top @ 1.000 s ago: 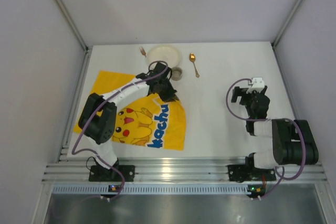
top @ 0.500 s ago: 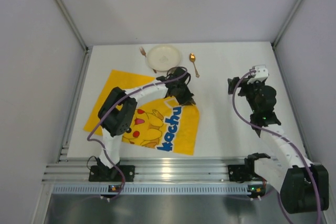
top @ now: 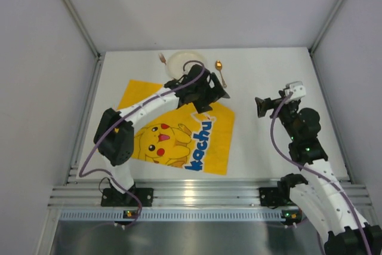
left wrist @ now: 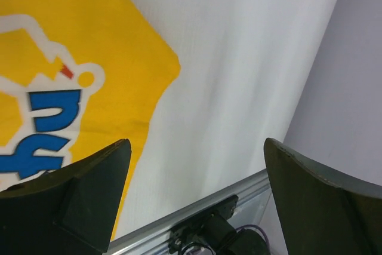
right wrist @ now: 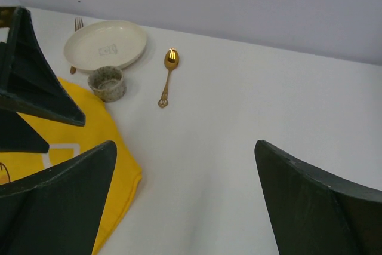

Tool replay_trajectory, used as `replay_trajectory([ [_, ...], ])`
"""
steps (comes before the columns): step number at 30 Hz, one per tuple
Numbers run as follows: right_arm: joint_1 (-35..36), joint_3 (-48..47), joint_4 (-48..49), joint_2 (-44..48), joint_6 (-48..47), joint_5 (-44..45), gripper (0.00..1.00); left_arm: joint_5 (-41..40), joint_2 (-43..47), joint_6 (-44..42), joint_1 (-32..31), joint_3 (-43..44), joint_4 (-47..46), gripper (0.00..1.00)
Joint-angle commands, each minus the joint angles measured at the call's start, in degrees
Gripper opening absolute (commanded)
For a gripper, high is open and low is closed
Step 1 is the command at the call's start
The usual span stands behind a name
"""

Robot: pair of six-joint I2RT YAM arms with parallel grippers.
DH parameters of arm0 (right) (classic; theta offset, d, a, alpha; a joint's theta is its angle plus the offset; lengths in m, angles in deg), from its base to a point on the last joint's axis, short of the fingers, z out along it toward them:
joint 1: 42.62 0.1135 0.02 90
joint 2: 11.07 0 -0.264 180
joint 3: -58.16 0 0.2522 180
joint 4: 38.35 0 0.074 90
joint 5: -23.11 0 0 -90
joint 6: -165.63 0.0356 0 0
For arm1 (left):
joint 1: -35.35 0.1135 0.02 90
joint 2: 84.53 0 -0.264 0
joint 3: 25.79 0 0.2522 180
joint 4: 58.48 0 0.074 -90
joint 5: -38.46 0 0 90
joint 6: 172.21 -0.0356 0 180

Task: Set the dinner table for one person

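left claw (left wrist: 194,145) hangs spread wide and empty just above the far right corner of the yellow cartoon-printed cloth placemat (top: 173,135). right claw (right wrist: 185,145) is spread too, holding nothing, over bare surface further right. everything rests on the large plain white matte rectangular bench (top: 250,64), edged with aluminium rails, which fills the floor between the grey walls beneath both arms. its long axis seems to run left to right across the top view, one long side toward the arm bases and the other toward the far wall, though foreshortening makes that a judgement. the placemat lies flat but skewed to the rails.

the step in hand looks like settling the placemat; little else is set. at the far edge sit a round cream plate (right wrist: 106,44), a small speckled cup (right wrist: 107,83) just beside it, a gold fork (right wrist: 77,24) to its left and a gold spoon (right wrist: 167,76) to its right. next probably comes a pinch on the plate's thin rim and a carry onto the placemat.
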Motion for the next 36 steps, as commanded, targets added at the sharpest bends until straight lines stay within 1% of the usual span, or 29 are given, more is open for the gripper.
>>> replay_trajectory([
  [1, 1.67, -1.56, 0.08, 1.70, 2.03, -0.77, 1.00, -11.17, 11.63, -5.13, 2.24, -2.07, 15.18, 0.98],
  [2, 2.02, -2.70, -0.27, 1.09, 4.93, -0.33, 1.00, -13.40, 13.32, -6.36, 2.78, -3.56, 17.15, 0.98],
  [3, 2.28, -3.58, -2.53, 0.30, 15.66, 2.11, 1.00, -15.25, 14.99, -8.73, 3.39, -5.58, 18.21, 0.98],
  [4, 2.46, -4.63, -8.12, -1.19, 21.59, 5.09, 1.00, -16.22, 16.57, -9.97, 5.05, -10.91, 18.66, 0.98],
  [5, 2.64, -2.64, -10.44, -2.16, 27.31, 7.90, 1.00, -16.58, 19.37, -11.11, 5.94, -13.92, 18.31, 0.98],
  [6, 2.20, -1.93, -10.46, -3.48, 31.11, 6.71, 1.00, -16.06, 20.36, -12.95, 6.90, -16.73, 17.61, 0.98],
  [7, 2.02, -1.57, -9.77, -7.41, 30.36, 3.22, 1.00, -15.80, 20.97, -13.75, 7.70, -21.11, 17.78, 0.98],
  [8, 2.20, -3.05, -10.63, -10.06, 30.27, 2.05, 1.00, -15.71, 21.68, -14.28, 8.49, -22.90, 18.30, 0.98],
  [9, 2.20, -5.24, -13.60, -16.70, 31.66, 2.83, 1.00, -15.36, 21.77, -15.07, 8.41, -24.39, 19.53, 0.98],
  [10, 2.20, -8.22, -17.72, -20.85, 31.59, 3.62, 1.00, -15.01, 21.86, -15.34, 8.41, -27.02, 19.98, 0.98],
  [11, 2.11, -15.90, -26.81, -25.50, 30.72, 4.49, 1.00, -14.92, 22.29, -15.34, 8.41, -28.61, 19.98, 0.97],
  [12, 2.11, -20.07, -31.16, -34.77, 26.44, 4.68, 1.00, -14.48, 22.73, -14.73, 8.41, -30.28, 19.37, 0.97],
  [13, 2.37, -27.42, -39.39, -39.22, 24.75, 6.07, 1.00, -14.30, 24.22, -14.47, 8.41, -33.43, 18.76, 0.97],
  [14, 2.72, -30.28, -42.34, -43.26, 23.43, 7.91, 1.00, -14.21, 25.10, -14.20, 8.41, -34.85, 18.14, 0.97],
  [15, 2.73, -31.96, -43.15, -47.83, 21.76, 7.84, 1.00, -13.86, 26.16, -13.59, 8.41, -36.17, 17.70, 0.96],
  [17, 2.64, -32.94, -41.24, -47.97, 22.18, 8.63, 1.00, -13.68, 29.14, -13.06, 8.49, -38.99, 16.82, 0.96],
  [20, 2.46, -33.47, -39.21, -46.21, 23.76, 7.67, 1.00, -14.74, 32.05, -12.97, 8.49, -39.09, 18.31, 0.96],
  [22, 2.81, -33.73, -39.12, -47.17, 24.46, 6.61, 1.00, -16.14, 33.63, -13.76, 8.49, -38.47, 19.10, 0.96],
  [23, 2.81, -34.08, -40.16, -47.96, 24.47, 4.26, 1.00, -16.49, 33.98, -13.93, 8.49, -38.38, 19.54, 0.96],
  [24, 2.73, -33.74, -39.74, -49.36, 23.25, -2.02, 1.00, -16.76, 34.42, -14.37, 8.49, -38.30, 19.63, 0.96],
  [26, 2.73, -32.51, -38.77, -50.77, 24.72, -7.16, 1.00, -17.11, 34.87, -14.55, 8.49, -38.38, 19.72, 0.96],
  [27, 2.64, -31.89, -37.63, -51.99, 26.82, -12.41, 1.00, -17.11, 34.95, -14.64, 8.49, -38.64, 19.72, 0.96],
  [28, 2.64, -30.93, -35.97, -52.18, 28.14, -15.50, 1.00, -17.11, 34.87, -14.64, 8.49, -38.73, 19.63, 0.96],
  [29, 2.73, -28.14, -30.21, -52.01, 32.33, -17.97, 1.00, -16.94, 34.78, -14.73, 8.49, -38.82, 19.63, 0.96],
  [30, 2.64, -26.63, -27.02, -51.40, 34.55, -21.39, 1.00, -16.94, 34.69, -14.90, 8.49, -38.91, 19.54, 0.96],
  [32, 2.64, -23.90, -19.30, -51.30, 39.47, -23.26, 0.99, -16.85, 34.34, -15.25, 8.49, -38.73, 19.71, 0.96],
  [34, 2.64, -24.15, -17.24, -52.09, 40.46, -22.31, 0.97, -16.67, 34.25, -15.87, 8.58, -38.56, 19.80, 0.95],
  [36, 2.55, -24.77, -17.06, -53.49, 41.16, -19.51, 0.96, -16.67, 34.34, -16.39, 8.49, -38.38, 20.07, 0.95],
])
